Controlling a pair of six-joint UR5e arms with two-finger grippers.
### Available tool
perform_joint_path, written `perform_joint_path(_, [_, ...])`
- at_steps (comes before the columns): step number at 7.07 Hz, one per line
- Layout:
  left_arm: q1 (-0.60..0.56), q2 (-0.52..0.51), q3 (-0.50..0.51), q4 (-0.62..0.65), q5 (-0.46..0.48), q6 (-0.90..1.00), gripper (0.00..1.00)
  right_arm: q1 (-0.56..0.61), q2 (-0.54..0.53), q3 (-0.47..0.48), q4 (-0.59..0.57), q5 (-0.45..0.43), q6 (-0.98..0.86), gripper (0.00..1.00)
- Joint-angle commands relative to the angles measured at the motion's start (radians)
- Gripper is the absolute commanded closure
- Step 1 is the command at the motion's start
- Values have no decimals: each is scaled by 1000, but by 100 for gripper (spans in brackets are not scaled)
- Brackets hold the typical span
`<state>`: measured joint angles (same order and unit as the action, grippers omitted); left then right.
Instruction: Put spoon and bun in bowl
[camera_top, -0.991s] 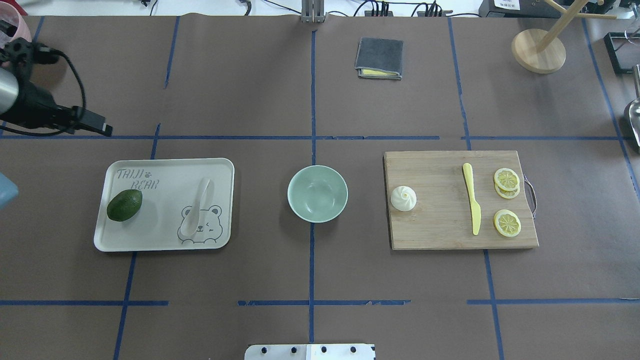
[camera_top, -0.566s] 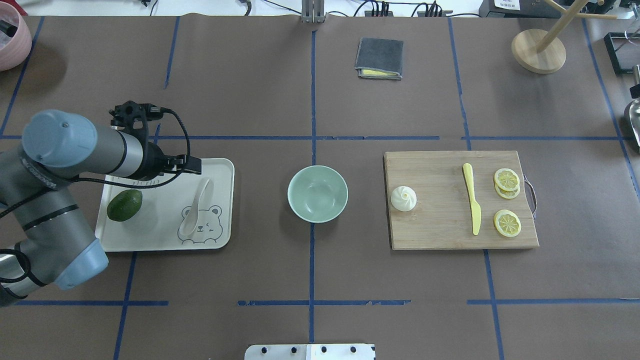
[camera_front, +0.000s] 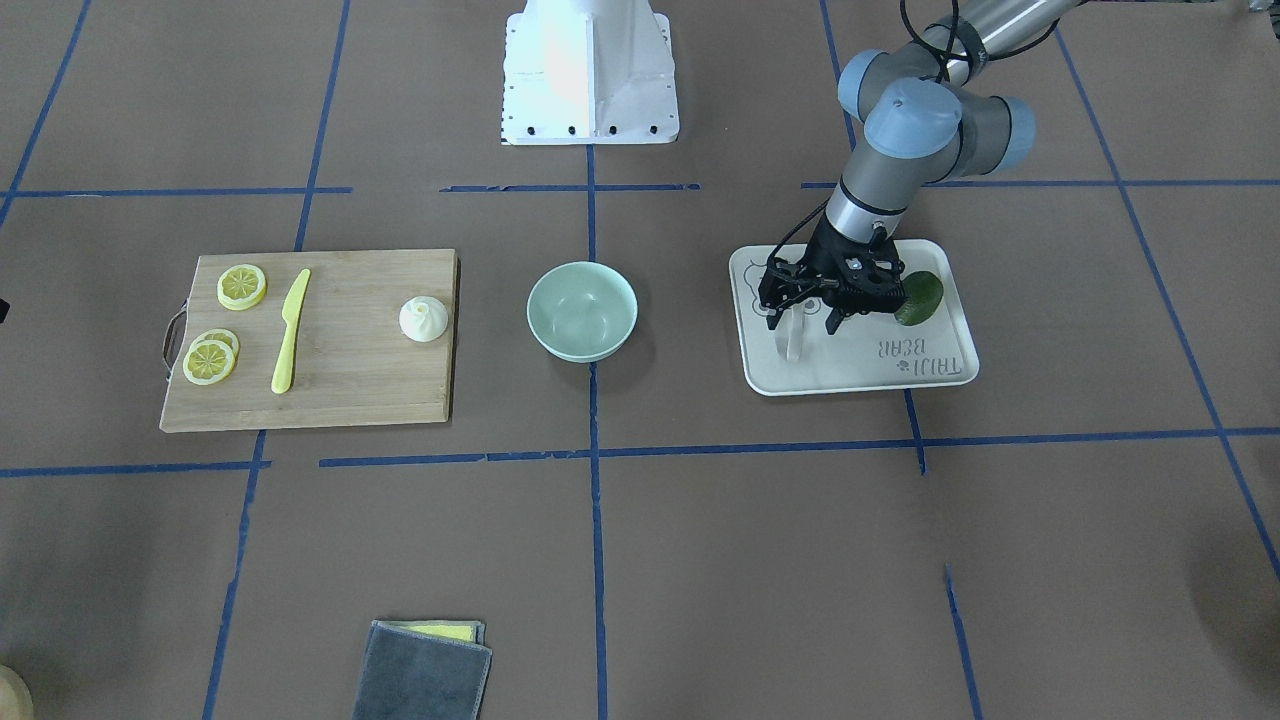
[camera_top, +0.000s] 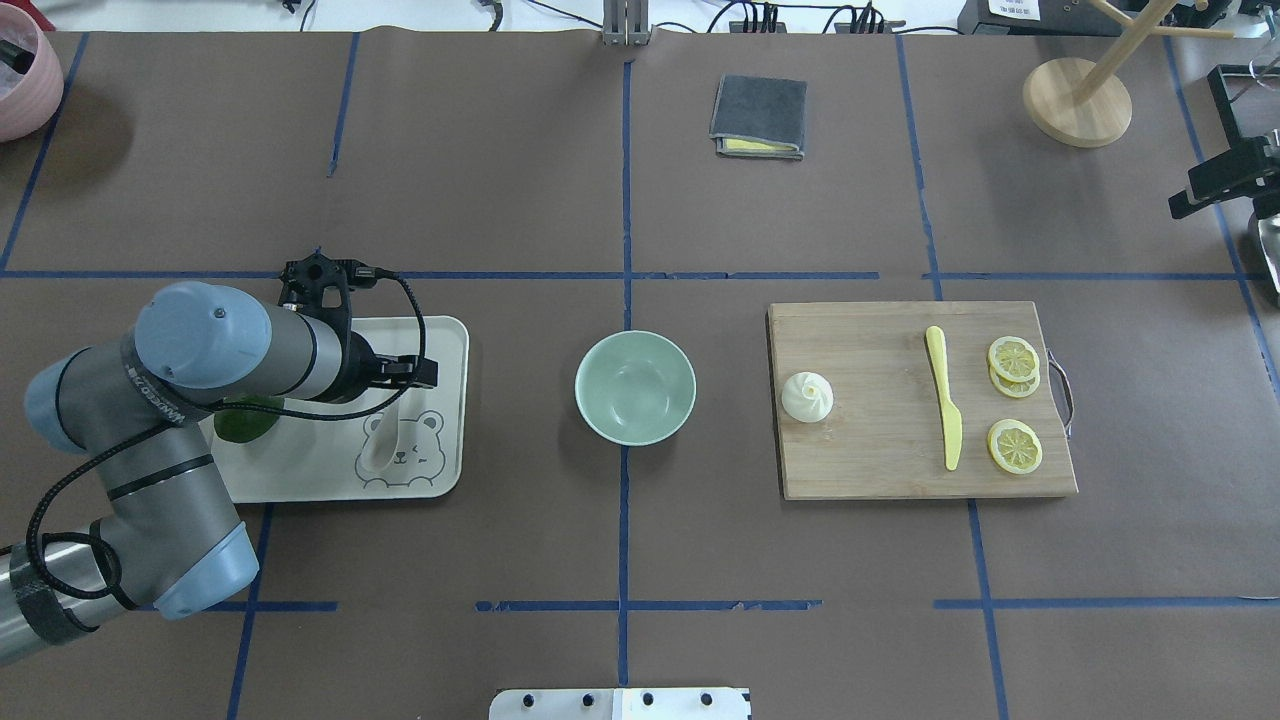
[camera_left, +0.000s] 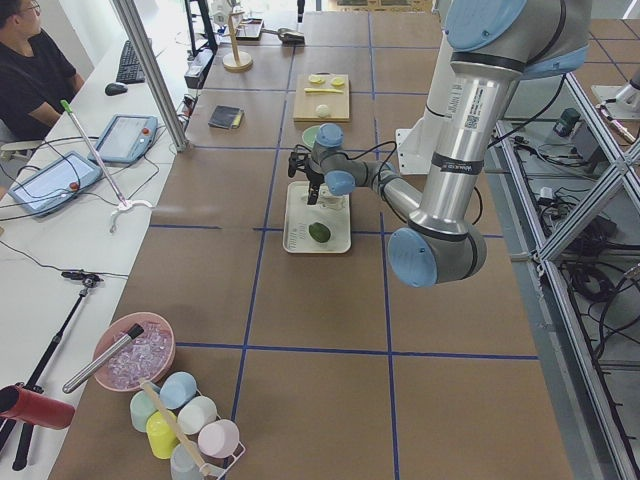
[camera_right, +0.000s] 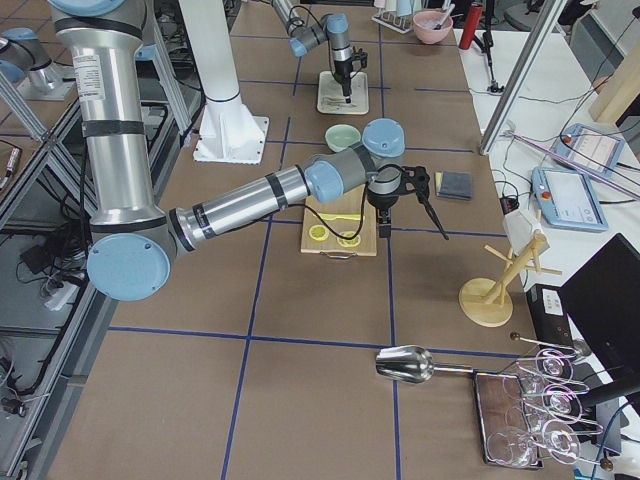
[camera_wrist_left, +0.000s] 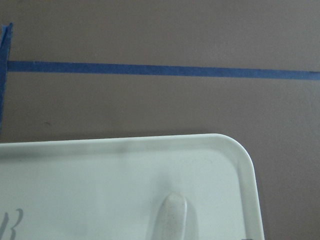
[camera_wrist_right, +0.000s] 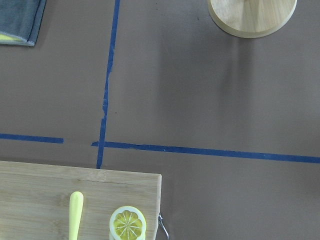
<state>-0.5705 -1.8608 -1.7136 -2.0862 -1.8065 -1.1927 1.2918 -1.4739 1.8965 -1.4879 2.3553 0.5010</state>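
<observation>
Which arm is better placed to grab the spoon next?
Left. The left gripper hangs over the tray, open jaws either side of the spoon handle. The right gripper is at the table's opposite edge, far from it.

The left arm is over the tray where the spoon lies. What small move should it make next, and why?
Probably lower the left gripper a little, straight down, and only then close it. Its fingers are open and stand on either side of the handle of the spoon, which lies flat on the tray, but they seem to hang just above it. The bowl is empty.
</observation>
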Motion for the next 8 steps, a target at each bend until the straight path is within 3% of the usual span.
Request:
perform_joint_path(1, [9, -1, 9, 0, 1, -1, 32, -17, 7, 3, 0, -5, 30, 0])
perform_joint_path(3, [9, 0, 6, 2, 1, -1, 54, -19, 9, 3, 0, -5, 30, 0])
perform_joint_path(5, [9, 5, 2, 2, 1, -1, 97, -19, 7, 3, 0, -5, 30, 0])
perform_joint_path(7, [8, 9, -4, 3, 1, -1, 100, -20, 7, 3, 0, -4, 30, 0])
perform_joint_path(8, [0, 11, -55, 43, -1, 1, 100, -28, 7, 3, 0, -5, 30, 0])
